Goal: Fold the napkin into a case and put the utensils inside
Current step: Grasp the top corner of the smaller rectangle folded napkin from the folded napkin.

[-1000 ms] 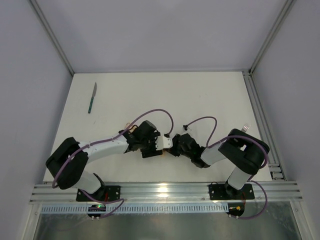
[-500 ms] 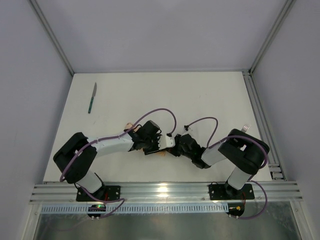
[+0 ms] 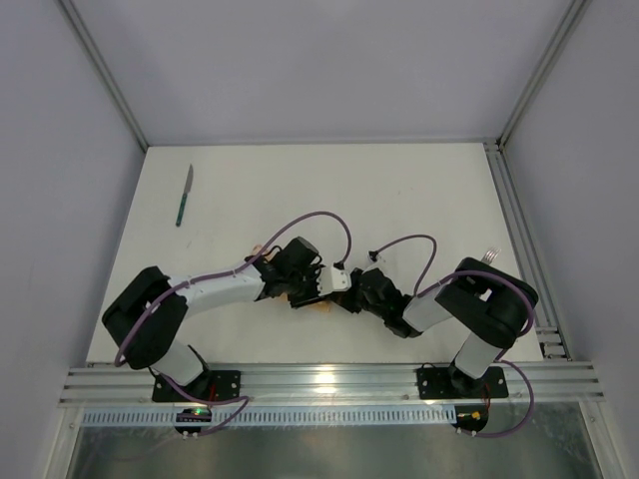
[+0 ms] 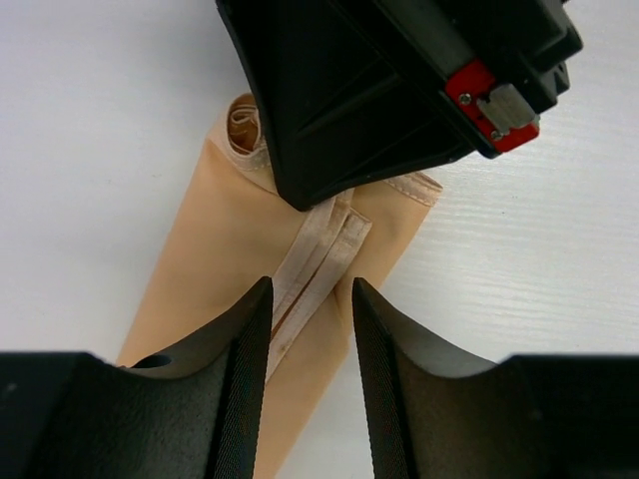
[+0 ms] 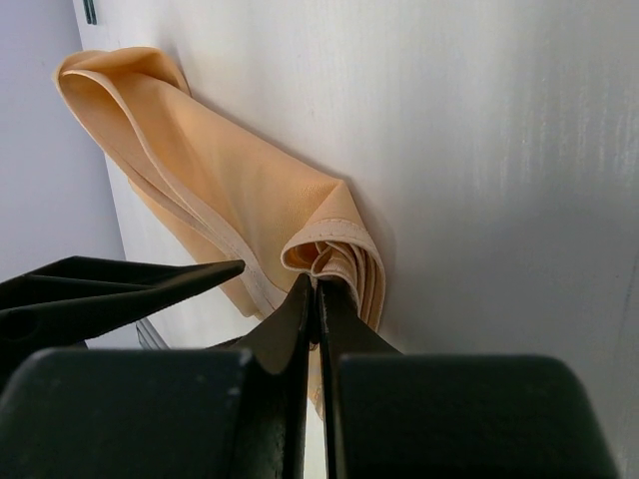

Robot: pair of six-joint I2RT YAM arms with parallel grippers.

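The peach-orange napkin [image 4: 205, 235] lies folded into a narrow strip on the white table, and only a sliver [image 3: 320, 305] of it shows from above between the two wrists. My right gripper [image 5: 316, 284] is shut on the rolled layers at one end of the napkin [image 5: 220, 175]. My left gripper [image 4: 311, 289] stands open just above the cloth, its fingers either side of the pale hem strip, facing the right gripper's black body [image 4: 379, 90]. Both grippers meet near the table's front middle [image 3: 329, 291]. A teal-handled knife [image 3: 185, 195] lies far back left.
An aluminium rail [image 3: 329, 384] runs along the near edge with both arm bases on it. Frame posts [image 3: 105, 75] and grey walls close the sides and back. Purple cables [image 3: 319, 225] loop above both wrists.
The left gripper has shifted slightly right, toward the right gripper, and its jaws have narrowed over the napkin. The right gripper keeps its pinch without moving.
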